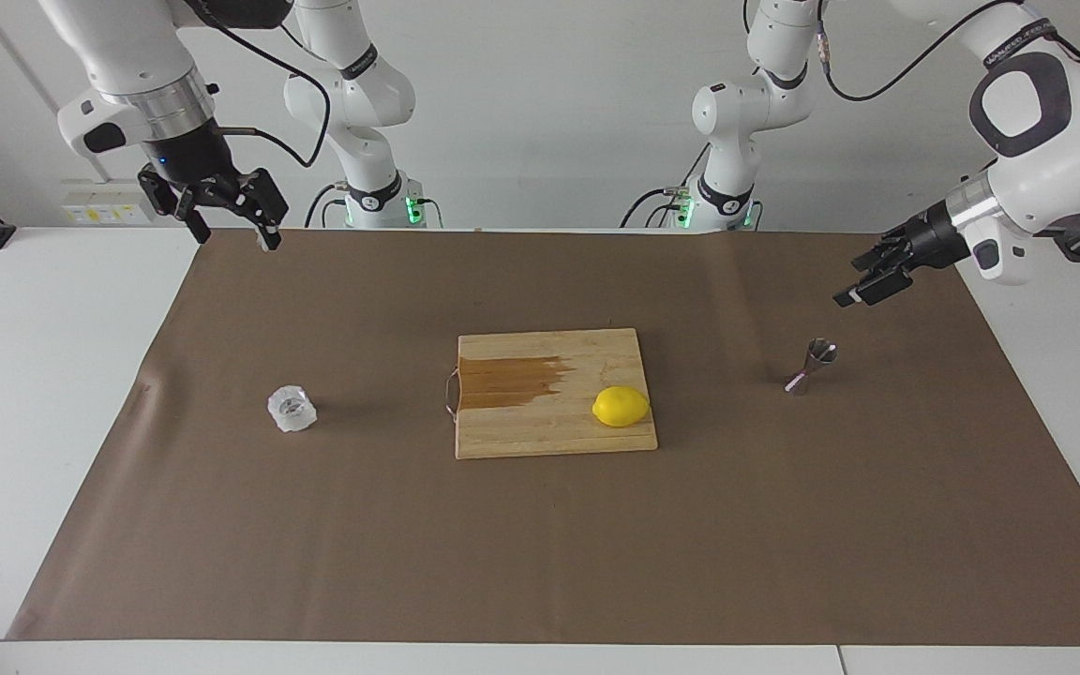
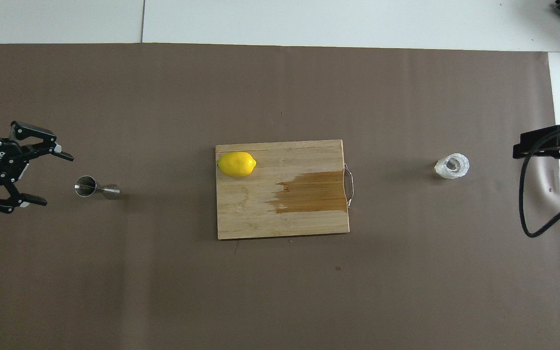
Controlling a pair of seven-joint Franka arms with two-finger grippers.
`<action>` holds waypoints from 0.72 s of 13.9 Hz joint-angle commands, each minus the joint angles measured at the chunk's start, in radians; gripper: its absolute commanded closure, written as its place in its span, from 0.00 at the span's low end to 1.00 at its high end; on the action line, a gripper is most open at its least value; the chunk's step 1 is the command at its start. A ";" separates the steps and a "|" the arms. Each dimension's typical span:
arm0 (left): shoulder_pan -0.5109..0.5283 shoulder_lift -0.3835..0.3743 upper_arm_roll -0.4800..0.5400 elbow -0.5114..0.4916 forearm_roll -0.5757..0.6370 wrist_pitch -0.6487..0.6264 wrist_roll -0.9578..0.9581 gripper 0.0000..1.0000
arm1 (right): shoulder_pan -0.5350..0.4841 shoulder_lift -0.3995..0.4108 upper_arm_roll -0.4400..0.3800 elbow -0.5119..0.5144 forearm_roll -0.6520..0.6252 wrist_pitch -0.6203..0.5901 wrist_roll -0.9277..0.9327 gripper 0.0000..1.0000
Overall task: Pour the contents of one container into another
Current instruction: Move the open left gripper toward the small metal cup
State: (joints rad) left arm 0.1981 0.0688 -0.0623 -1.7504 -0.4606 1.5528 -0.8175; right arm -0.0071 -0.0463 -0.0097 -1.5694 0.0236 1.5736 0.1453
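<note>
Jigger (image 1: pixel 811 366) upright on brown mat (image 1: pixel 540 525), toward left arm's end of surface. Left end effector (image 2: pixel 46 177) fingers spread wide, empty, in air just beside jigger, not touching. Right end effector (image 1: pixel 226 220) apart, empty, waiting over mat edge. Clear cup (image 1: pixel 292 409) on mat toward right arm's end, well apart.

Clear faceted cup (image 1: pixel 292 409) and steel jigger (image 1: pixel 812 365), upright, well apart
</note>
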 commanded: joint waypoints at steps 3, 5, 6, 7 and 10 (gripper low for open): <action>0.061 -0.075 -0.007 -0.234 -0.217 0.211 -0.286 0.00 | -0.014 -0.004 0.004 0.008 0.029 -0.018 -0.024 0.00; 0.078 -0.112 -0.007 -0.328 -0.309 0.306 -0.374 0.00 | -0.014 -0.004 0.004 0.008 0.029 -0.018 -0.024 0.00; 0.089 -0.125 -0.007 -0.360 -0.341 0.340 -0.412 0.00 | -0.014 -0.004 0.004 0.008 0.027 -0.018 -0.024 0.00; 0.102 -0.136 -0.007 -0.389 -0.364 0.360 -0.440 0.00 | -0.014 -0.004 0.004 0.008 0.028 -0.018 -0.024 0.00; 0.188 -0.194 -0.007 -0.536 -0.534 0.436 -0.505 0.00 | -0.014 -0.004 0.004 0.008 0.028 -0.018 -0.024 0.00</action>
State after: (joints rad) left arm 0.3280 -0.0422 -0.0600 -2.1497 -0.8935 1.9274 -1.2878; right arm -0.0071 -0.0463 -0.0097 -1.5694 0.0236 1.5736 0.1453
